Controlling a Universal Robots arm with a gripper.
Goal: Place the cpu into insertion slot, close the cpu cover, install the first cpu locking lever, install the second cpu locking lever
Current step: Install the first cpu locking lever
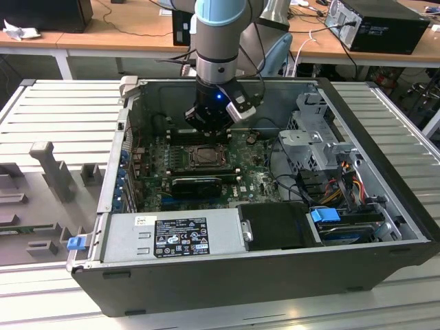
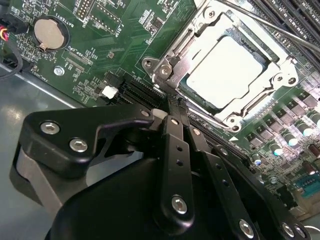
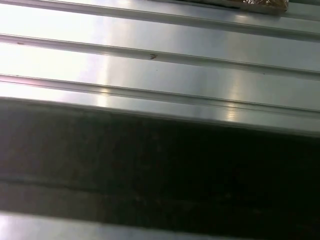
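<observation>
The cpu lies flat in the insertion slot on the green board, its silvery top facing up. The cpu cover lies down over it, framing the chip through its window. A thin metal lever rod runs slanted past the far side of the socket. My gripper is shut with nothing between its black fingers, and its tip sits just off one corner of the socket. In the exterior view the gripper hangs inside the open computer case, just behind the socket.
Long black memory slots flank the socket, and a coin battery sits on the board. The grey power supply, the drive cage and loose cables crowd the case. Ribbed metal table surrounds it.
</observation>
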